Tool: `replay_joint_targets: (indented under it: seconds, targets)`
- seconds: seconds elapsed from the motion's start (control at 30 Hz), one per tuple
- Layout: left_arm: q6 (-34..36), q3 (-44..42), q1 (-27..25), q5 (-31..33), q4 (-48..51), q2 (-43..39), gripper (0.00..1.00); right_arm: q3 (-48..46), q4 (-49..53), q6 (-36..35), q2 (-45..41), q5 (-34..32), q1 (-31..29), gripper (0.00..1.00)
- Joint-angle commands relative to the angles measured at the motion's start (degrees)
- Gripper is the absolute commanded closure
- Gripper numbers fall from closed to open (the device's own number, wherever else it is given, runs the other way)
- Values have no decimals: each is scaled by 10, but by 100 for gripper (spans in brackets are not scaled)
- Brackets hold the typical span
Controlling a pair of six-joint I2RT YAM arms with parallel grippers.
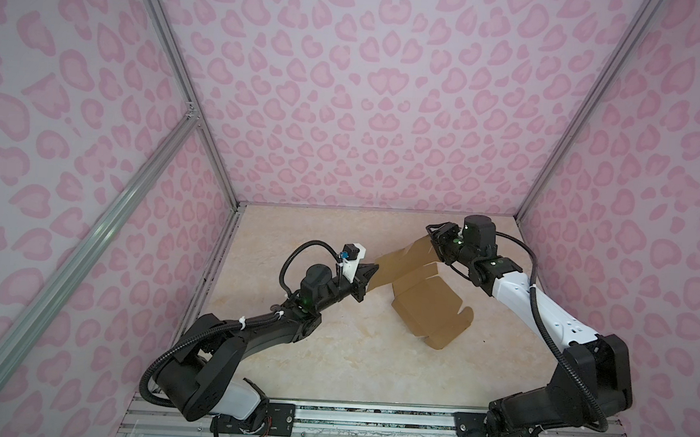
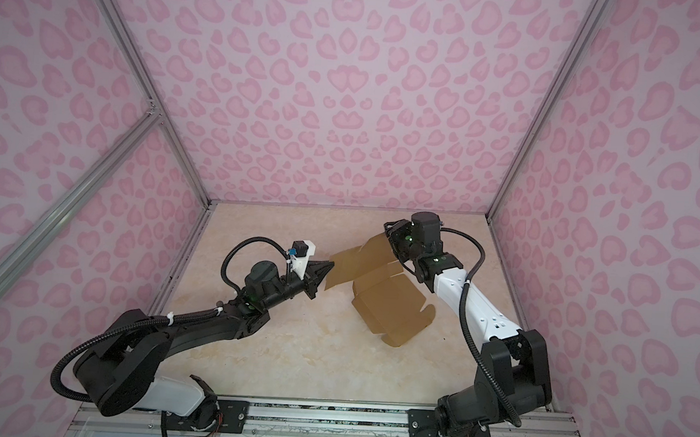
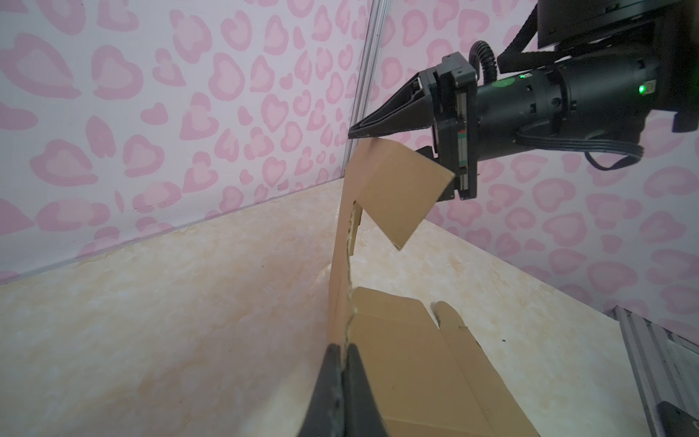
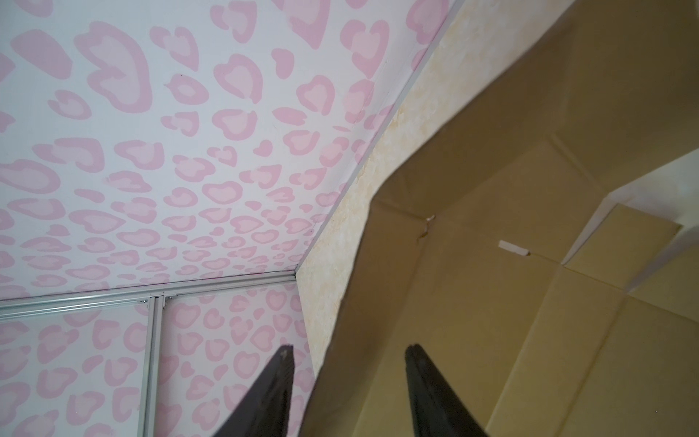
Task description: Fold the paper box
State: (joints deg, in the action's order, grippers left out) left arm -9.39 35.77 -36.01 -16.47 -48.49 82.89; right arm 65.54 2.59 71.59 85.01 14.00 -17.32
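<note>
Clamped fully closed with the left gripper (image 3: 342,355) on the edge of an upstanding panel of the paper box (image 3: 397,363), brown cardboard squeezed between both fingers. Reaching from the far end of that panel with the right gripper (image 4: 350,350), its jaws partly apart and straddling the edge of the top flap: one finger (image 4: 420,378) over the cardboard face, its partner clear of the edge, no pinch visible. Strung between the two tools in both top views, raised at the gripped panel. Lower down, below the right gripper's wrist, creased panels and tabs down on the marbled tabletop (image 1: 332,351).
</note>
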Motion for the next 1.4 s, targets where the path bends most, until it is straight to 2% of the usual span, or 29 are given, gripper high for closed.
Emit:
replay_joint_targets:
  seconds: [0.0, 0.17, 0.53, 0.8, 0.9, 1.17, 1.37]
  targets:
    - [9, 2, -1, 0, -25, -8, 97, -9, -22, 1, -1, 8, 2, 56]
    - [11, 0, -1, 7, -25, -10, 97, -23, -29, 2, -5, 11, 4, 67]
    - [11, -3, -1, 21, -27, -7, 97, -77, -67, 17, -18, 22, 10, 77]
    - [7, -7, -3, 25, -37, 0, 97, -149, -201, 68, -14, 27, 10, 81]
    - [9, -10, -3, 26, -40, 2, 97, -161, -234, 77, -8, 30, 10, 86]
    - [6, -24, -4, 45, -58, 14, 97, -197, -252, 71, -43, -33, -2, 90]
    - [1, -31, -4, 58, -67, 26, 97, -224, -292, 74, -43, -44, -9, 95]
